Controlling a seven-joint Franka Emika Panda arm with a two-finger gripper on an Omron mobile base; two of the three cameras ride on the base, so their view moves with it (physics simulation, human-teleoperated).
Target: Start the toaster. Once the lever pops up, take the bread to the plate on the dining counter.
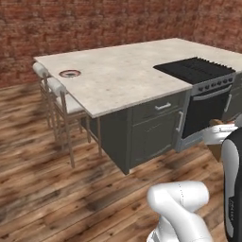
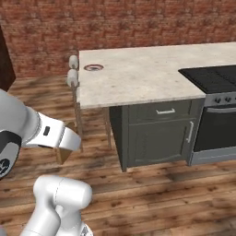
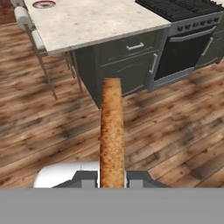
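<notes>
My gripper (image 3: pixel 112 177) is shut on the bread (image 3: pixel 112 131), a brown toasted slice that I see edge-on, standing up between the fingers. The bread (image 1: pixel 216 152) hangs over the wooden floor, short of the dining counter (image 1: pixel 123 71). In the right base view the gripper (image 2: pixel 69 140) holds the bread (image 2: pixel 62 154) low at the left. The plate (image 1: pixel 70 73) lies near the far left corner of the dining counter (image 2: pixel 138 78), well away from the hand; it is also the small round plate (image 2: pixel 93 67) (image 3: pixel 43 4). The toaster is out of view.
Two pale stools (image 1: pixel 56 94) (image 2: pixel 73 73) stand at the counter's left end, beside the plate. A black cooktop (image 1: pixel 196 71) with an oven (image 3: pixel 183 48) below occupies the counter's right part. Grey cabinet fronts (image 2: pixel 161 133) face me. A brick wall (image 1: pixel 94 23) stands behind.
</notes>
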